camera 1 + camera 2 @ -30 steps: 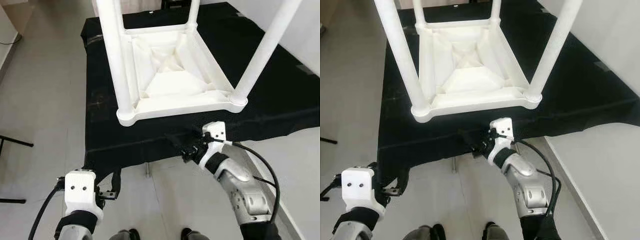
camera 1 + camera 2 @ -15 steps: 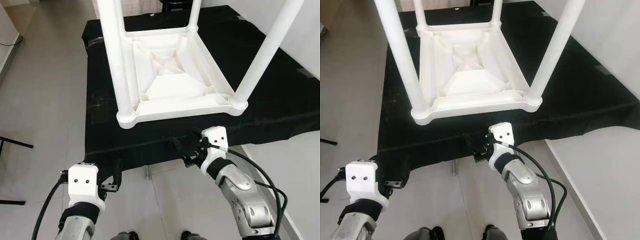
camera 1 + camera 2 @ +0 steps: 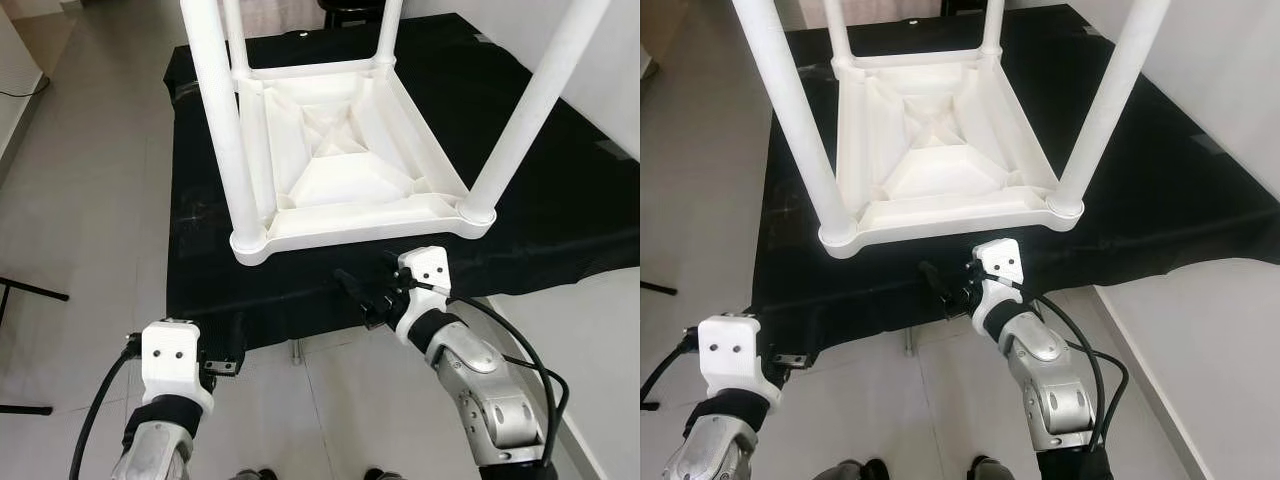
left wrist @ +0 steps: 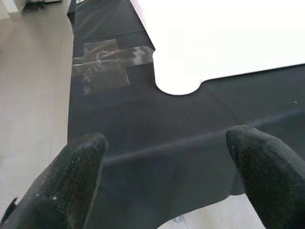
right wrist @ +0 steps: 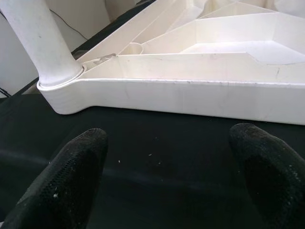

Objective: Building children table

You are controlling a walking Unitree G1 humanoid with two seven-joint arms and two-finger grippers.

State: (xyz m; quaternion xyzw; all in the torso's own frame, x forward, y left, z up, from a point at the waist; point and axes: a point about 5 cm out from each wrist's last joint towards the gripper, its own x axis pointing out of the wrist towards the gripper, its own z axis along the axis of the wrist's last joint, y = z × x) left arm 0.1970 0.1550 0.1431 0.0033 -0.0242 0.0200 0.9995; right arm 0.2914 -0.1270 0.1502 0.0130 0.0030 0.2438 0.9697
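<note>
a small white plastic table (image 3: 340,160) is seen lying upside down on a black cloth (image 3: 560,190). its flat top is pressed against the cloth and its round white legs (image 3: 215,120) are pointed straight up. the underside is shown open, with ribs crossing in the middle. the black cloth is spread over a low surface, and its near edge is hung down over the side. a pale tiled floor (image 3: 80,200) is seen around the cloth.

the right gripper (image 3: 362,292) is held low over the near edge of the cloth, close to the near right corner of the table but not touching it. its two black fingers (image 5: 71,176) are spread wide apart, with nothing between them. in the right wrist view, the table's edge and one leg are seen just past the fingertips.

the left gripper (image 4: 167,183) is held about as low, at the near left edge of the cloth, well apart from the table. its black fingers (image 4: 66,181) are also spread wide, and nothing is held. a rounded corner of the white table top is seen ahead of them in the left wrist view.
</note>
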